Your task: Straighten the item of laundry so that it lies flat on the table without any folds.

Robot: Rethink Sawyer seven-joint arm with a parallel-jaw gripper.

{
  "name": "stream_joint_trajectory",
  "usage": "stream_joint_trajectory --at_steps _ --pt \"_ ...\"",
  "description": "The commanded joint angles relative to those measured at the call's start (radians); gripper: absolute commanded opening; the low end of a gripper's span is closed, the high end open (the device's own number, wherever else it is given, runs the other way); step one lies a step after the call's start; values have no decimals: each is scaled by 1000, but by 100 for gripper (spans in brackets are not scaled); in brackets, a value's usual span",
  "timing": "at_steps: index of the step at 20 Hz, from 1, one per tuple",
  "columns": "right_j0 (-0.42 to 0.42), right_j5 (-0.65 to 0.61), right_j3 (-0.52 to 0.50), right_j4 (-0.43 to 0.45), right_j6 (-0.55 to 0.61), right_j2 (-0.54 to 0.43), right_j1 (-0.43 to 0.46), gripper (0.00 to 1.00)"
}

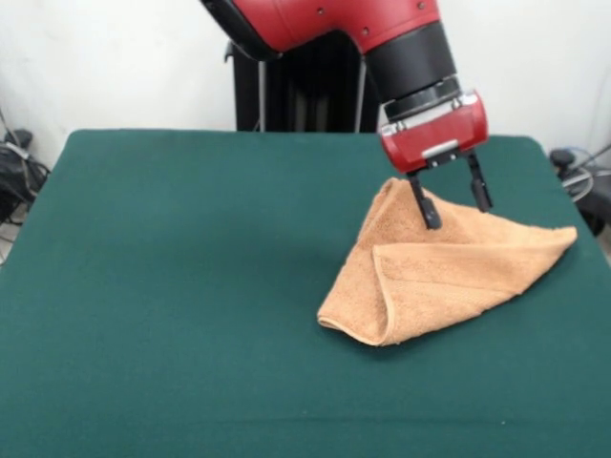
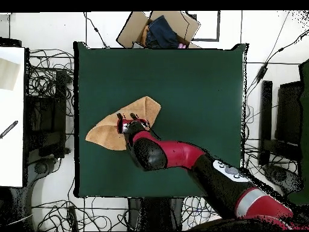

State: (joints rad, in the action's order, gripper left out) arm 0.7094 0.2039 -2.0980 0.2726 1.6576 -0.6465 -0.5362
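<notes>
Front view showed the large rectangular table with its dark green felt-like top (image 1: 191, 286), and over its far right part the red and black Sawyer arm (image 1: 382, 29) reached down from above. Below it lay the peach-orange terry-cloth hand towel (image 1: 449, 277), folded over on itself into a rough triangle, with a flap doubled across the middle and one corner stretched toward the table's right edge. The black two-fingered gripper (image 1: 453, 202) stood with its fingers spread apart, one tip well above the towel's raised far corner and the other hanging behind it; nothing was held between them. The step in hand looked like lining up a grasp on that far corner. The next move would probably call for closing on a single layer there, lifting, and drawing the flap back so the cloth opened out flat. No brand, label or writing could be read in either view.
</notes>
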Motion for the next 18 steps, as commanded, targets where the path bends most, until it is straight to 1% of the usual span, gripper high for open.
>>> stream_joint_trajectory --at_steps 1,5,9,13,18 --pt "21 -135 -18 55 82 -69 26 100" --pt "29 -147 -17 58 76 -72 20 100" --pt "54 -177 1 71 55 -85 36 100" --pt "91 -245 49 84 11 -106 71 100" --pt "132 -329 100 97 -37 -132 94 100"
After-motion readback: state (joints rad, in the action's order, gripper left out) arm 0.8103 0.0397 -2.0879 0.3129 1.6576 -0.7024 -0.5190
